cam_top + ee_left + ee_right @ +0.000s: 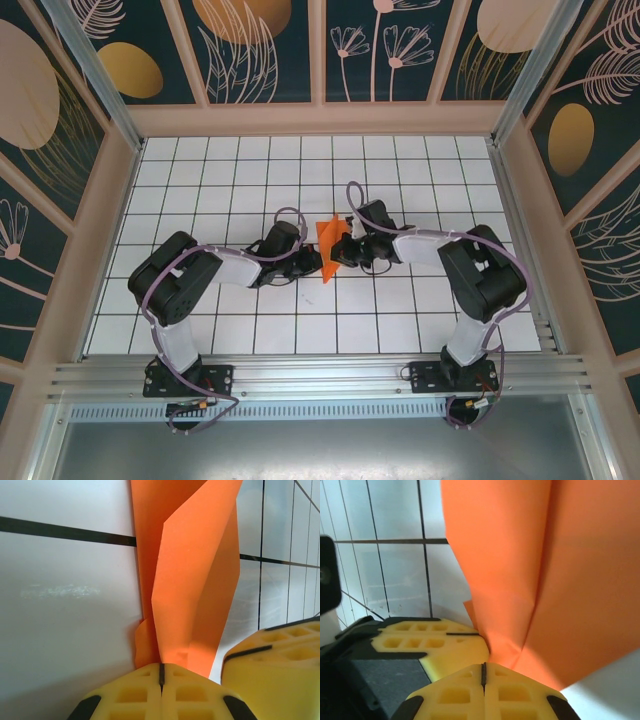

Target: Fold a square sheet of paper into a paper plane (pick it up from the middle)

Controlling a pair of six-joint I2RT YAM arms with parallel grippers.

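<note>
Both arms meet at mid tabletop (200,180), wrists angled inward toward each other. The orange paper plane (329,248) sits between them, roughly at the centre of the white grid, standing up off the surface rather than lying flat.

Left fingers (155,692): fully closed, yellow tips pressed together with no gap. The lower edge of the paper runs straight into the seam, so it looks pinched there. Above the tips the paper rises as long creased panels, one flap overlapping another, with a sharp fold line up the middle.

Right fingers (490,687): also fully closed, tips touching, and the paper drops into that seam the same way. Two broad orange panels meet in a valley fold just above the tips.

The two sets of fingertips are just beside each other at the bottom of the paper; each wrist view catches the other arm's yellow tip at the edge.

From above the paper reads as narrow and pointed, wider at the far end, tapering toward the near end.
</note>
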